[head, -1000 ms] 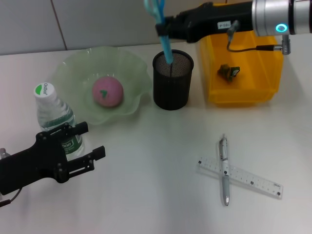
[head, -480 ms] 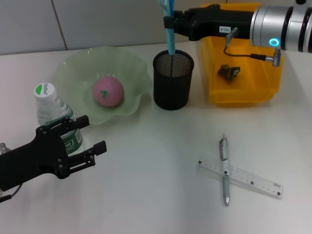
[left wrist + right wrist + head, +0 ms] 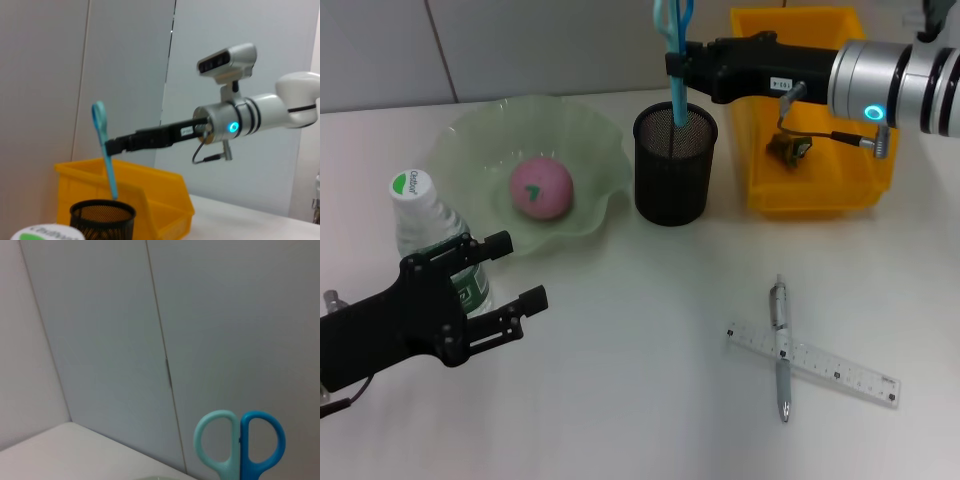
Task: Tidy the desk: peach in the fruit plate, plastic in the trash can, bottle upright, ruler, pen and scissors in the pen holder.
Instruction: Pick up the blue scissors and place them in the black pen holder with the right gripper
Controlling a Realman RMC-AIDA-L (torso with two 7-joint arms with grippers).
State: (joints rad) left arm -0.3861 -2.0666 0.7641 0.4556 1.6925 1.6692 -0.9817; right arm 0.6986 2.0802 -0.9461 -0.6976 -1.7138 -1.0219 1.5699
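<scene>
So the right gripper (image 3: 677,62) is up over the black mesh pen holder (image 3: 674,178), clamped on a pair of blue scissors (image 3: 674,60). The scissors hang nearly straight up and down, handles at the top, blade tips just above the holder's mouth. From the left wrist view you can see the scissors (image 3: 104,149) hanging just above the holder (image 3: 102,219) with the yellow bin (image 3: 155,200) right behind it.

The left gripper (image 3: 490,300) sits low at the near left of the desk, fingers spread and gripping nothing, right in front of the water bottle (image 3: 435,242), which is standing upright. The peach (image 3: 541,187) is already in the green fruit plate (image 3: 470,145), just left of the pen holder. The yellow trash can (image 3: 815,195) has a crumpled bit of plastic (image 3: 788,146) inside.

The pen (image 3: 780,345) is lying across the clear ruler (image 3: 840,375) on the desk at the near right, well apart from the holder
</scene>
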